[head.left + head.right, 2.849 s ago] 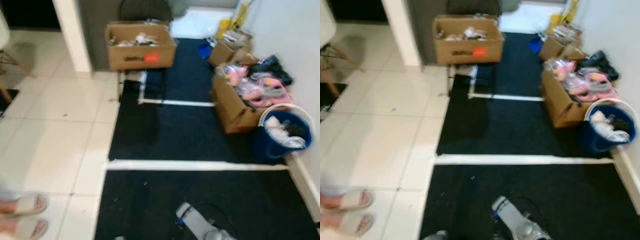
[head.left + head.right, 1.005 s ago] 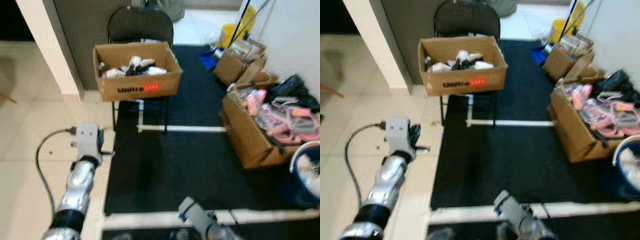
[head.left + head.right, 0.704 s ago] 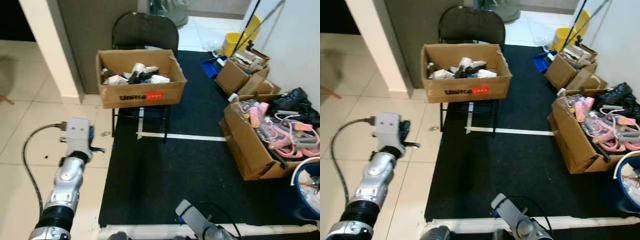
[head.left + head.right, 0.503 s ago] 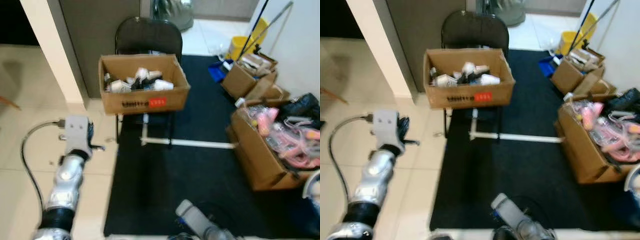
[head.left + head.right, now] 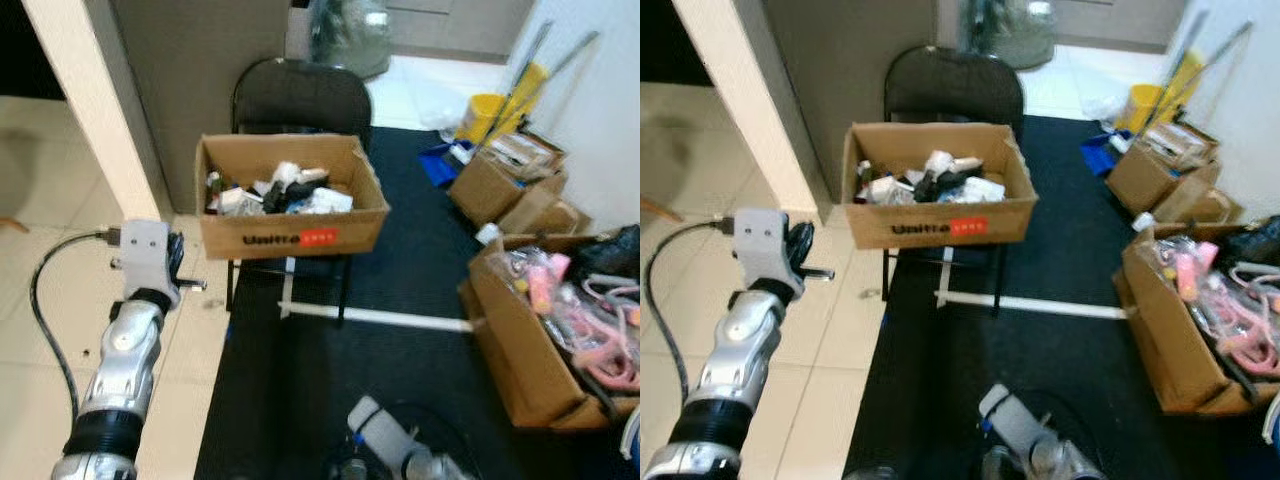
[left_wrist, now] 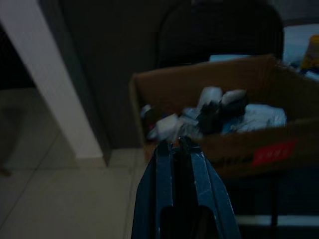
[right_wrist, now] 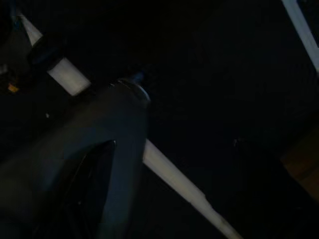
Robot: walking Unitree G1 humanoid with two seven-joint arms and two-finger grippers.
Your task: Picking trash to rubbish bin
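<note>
Left end effector (image 6: 179,144) is hanging raised over the pale tiled floor (image 5: 40,330), fingers pressed together, gripping nothing, aiming at the open brown cardboard box (image 5: 290,208) of mixed white and dark trash (image 5: 280,190). Box is sitting on the seat of the black folding chair (image 5: 300,95), at the black carpet's (image 5: 400,280) left edge. Right end effector is hanging low over carpet; can't tell its fingers. Risks: reaching in with fingers closed could shove trash deeper; pushing the box wall could tip it off the seat; loose pieces may slip out.
</note>
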